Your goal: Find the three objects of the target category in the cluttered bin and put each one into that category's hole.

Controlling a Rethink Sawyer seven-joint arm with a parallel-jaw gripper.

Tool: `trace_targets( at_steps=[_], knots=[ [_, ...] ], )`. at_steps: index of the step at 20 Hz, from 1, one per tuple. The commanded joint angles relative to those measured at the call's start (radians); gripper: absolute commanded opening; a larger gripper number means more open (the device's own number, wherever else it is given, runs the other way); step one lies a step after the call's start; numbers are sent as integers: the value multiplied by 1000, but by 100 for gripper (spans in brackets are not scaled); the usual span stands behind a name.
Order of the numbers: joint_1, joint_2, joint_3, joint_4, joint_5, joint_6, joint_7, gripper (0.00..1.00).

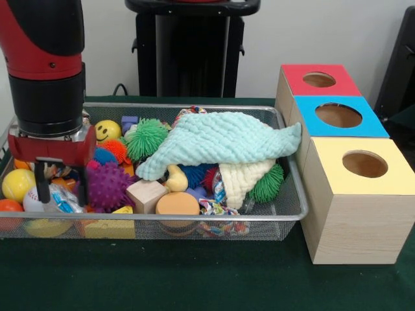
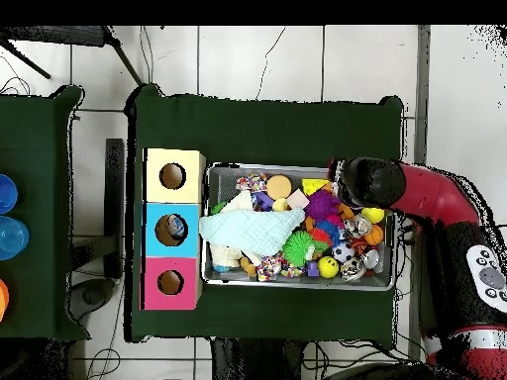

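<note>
A wire bin [image 1: 285,214] full of toys sits on a green surface [image 1: 194,278]. In the front view, a red and black arm [image 1: 45,65] comes down at the bin's 9 o'clock end. Its gripper [image 1: 47,184] hangs low among the toys there; both dark fingers show, spread wide apart.

A pale green cloth [image 1: 220,146] lies draped over the middle of the heap, with a cream cloth [image 1: 243,181] under it toward 4 o'clock. Around the gripper lie a purple spiky ball [image 1: 107,184], a yellow smiley ball [image 1: 107,131], a plain yellow ball [image 1: 17,184] and a white ball [image 1: 32,201]. A green spiky ball [image 1: 146,138] sits at the cloth's 9 o'clock edge. Toward 6 o'clock lie a wooden cube [image 1: 146,194] and a tan disc [image 1: 177,204].

Just beside the bin, at its 3 o'clock end, stand three wooden boxes in a row, each with a round hole on top: red box [image 1: 320,80], blue box [image 1: 338,115] and yellow box [image 1: 365,165].
</note>
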Motion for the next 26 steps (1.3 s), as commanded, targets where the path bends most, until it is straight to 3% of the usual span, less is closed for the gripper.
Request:
trace_targets(
  at_steps=[1,10,20,26],
  knots=[
    [-22,20,13,72,-21,97,-84,100],
    [5,6,-56,28,-12,162,-7,100],
    [19,16,-59,-2,-1,251,-24,100],
    [12,33,-46,-4,-7,231,-27,100]
  ],
)
